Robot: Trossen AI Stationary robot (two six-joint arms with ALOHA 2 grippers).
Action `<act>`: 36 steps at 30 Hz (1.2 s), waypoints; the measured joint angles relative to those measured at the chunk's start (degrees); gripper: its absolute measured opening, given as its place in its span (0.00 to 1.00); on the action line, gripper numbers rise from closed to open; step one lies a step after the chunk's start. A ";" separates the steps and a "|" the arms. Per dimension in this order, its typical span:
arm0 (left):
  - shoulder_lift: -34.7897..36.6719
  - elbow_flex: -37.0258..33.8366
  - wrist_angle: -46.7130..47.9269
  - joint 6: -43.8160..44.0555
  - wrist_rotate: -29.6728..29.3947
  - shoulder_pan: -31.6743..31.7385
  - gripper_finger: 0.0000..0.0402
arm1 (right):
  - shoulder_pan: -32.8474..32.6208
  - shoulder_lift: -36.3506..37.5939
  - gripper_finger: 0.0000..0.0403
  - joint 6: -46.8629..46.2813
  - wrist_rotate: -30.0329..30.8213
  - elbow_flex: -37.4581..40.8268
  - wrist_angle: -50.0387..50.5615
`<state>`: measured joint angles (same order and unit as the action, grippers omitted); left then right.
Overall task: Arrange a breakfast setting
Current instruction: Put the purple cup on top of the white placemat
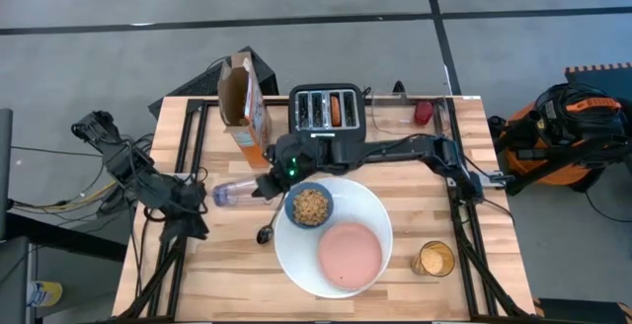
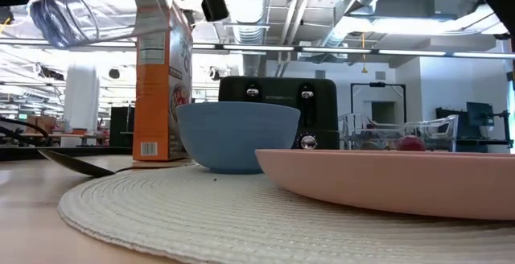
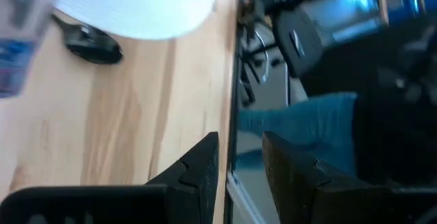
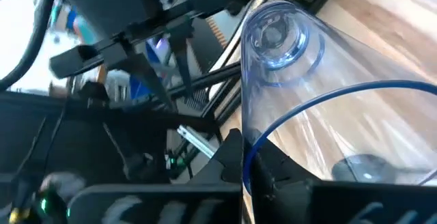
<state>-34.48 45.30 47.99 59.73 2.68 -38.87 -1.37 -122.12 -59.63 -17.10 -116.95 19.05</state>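
1. I see my right gripper (image 1: 265, 187) reaching across the middle of the table toward its left half, its fingers (image 4: 235, 157) pinched on the rim of the clear purplish tumbler (image 1: 235, 193).
2. The tumbler lies on its side in that grip. From the low camera it hangs in the air, above the table and about level with the upper part of the cereal box.
3. My left gripper (image 1: 194, 205) sits at the left edge of the table, just beside the tumbler's closed end. Its fingers (image 3: 198, 166) stand a little apart with nothing between them.
4. The big white round placemat (image 1: 299, 255) lies on the table's front half, near the middle.
5. On that placemat, the small blue bowl (image 1: 309, 205) sits at its back left, with brown cereal in it. The pink saucer (image 1: 350, 253) sits toward its front right.
6. The metal spoon (image 1: 267, 227) lies on the wood just beside the placemat's left rim.
7. The orange cereal box (image 1: 243, 107) stands upright at the back edge, left of the black four-slot toaster (image 1: 328, 117).
8. A round toasted bread (image 1: 336, 108) sits in one toaster slot.
9. An amber glass (image 1: 434, 259) stands toward the front right corner, apart from the placemat.
10. A clear container (image 1: 400, 113) with something red in it sits at the back right.
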 joint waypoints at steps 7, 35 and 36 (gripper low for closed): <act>0.00 0.00 -2.46 4.43 -4.75 0.02 0.25 | 2.71 0.04 0.04 10.49 -9.91 0.00 4.42; 0.00 -0.02 -11.98 4.07 -18.87 0.07 0.25 | 2.41 -0.11 0.04 49.78 0.02 -13.81 36.41; 0.00 -0.02 -11.96 3.98 -19.51 0.07 0.25 | 2.15 -0.04 0.04 49.97 2.44 -14.33 39.49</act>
<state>-34.48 45.28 36.03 63.71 -16.82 -38.81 0.78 -122.16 -9.66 -14.66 -131.27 58.54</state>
